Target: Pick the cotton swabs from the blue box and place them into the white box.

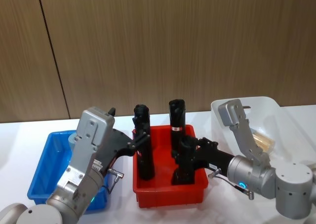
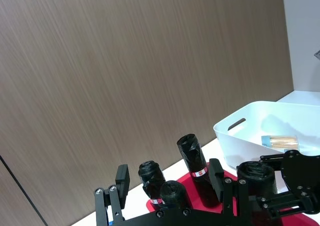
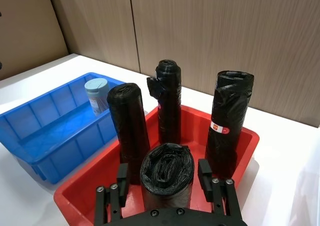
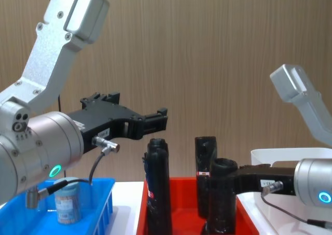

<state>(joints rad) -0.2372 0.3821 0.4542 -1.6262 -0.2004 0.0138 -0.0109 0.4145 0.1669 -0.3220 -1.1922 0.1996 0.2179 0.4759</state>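
Observation:
One cotton swabs jar (image 3: 96,94) with a pale blue lid stands upright in the far corner of the blue box (image 3: 45,131), also seen low in the chest view (image 4: 67,201). A second swabs jar (image 1: 261,140) lies inside the white box (image 1: 276,110). My left gripper (image 1: 139,135) hangs open and holds nothing, raised over the gap between the blue box and the red tray. My right gripper (image 3: 164,176) is open low in the red tray (image 3: 95,186), its fingers flanking the near black tube (image 3: 167,168) with small gaps on both sides.
Several tall black tubes (image 1: 144,145) stand upright in the red tray (image 1: 168,194), between the blue box (image 1: 44,169) on the left and the white box on the right. A wood-panelled wall rises right behind the white table.

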